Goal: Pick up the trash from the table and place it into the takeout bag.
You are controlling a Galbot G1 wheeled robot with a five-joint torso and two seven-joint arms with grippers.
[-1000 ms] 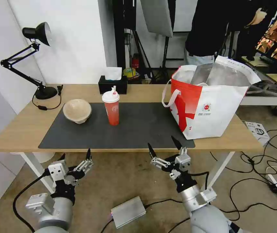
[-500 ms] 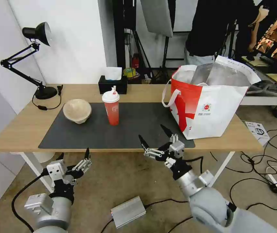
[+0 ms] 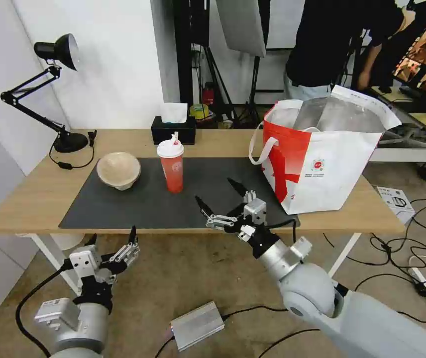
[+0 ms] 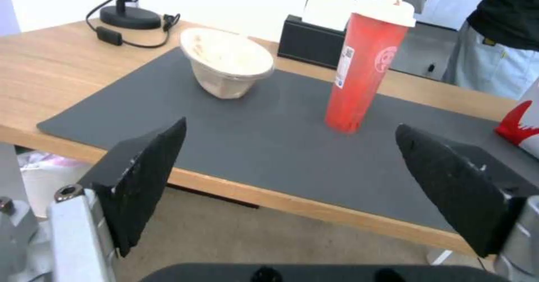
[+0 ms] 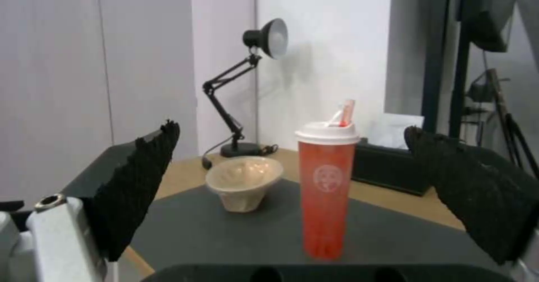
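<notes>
- Two items we still see on the table (image 3: 34,199): red cup (image 3: 172,169), beige bowl (image 3: 118,170), neither yet in the takeout bag (image 3: 322,159).
- Our right gripper (image 3: 222,200), fingers spread and empty, faces the cup; left gripper (image 3: 112,237) hangs splayed below the table edge.

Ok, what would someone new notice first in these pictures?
Probably the big white-and-red takeout bag standing open at the table's right end. Then the red paper cup upright mid-mat, a beige pulp bowl to its left. The right gripper, open, hovers over the mat's near edge, facing the cup.
</notes>
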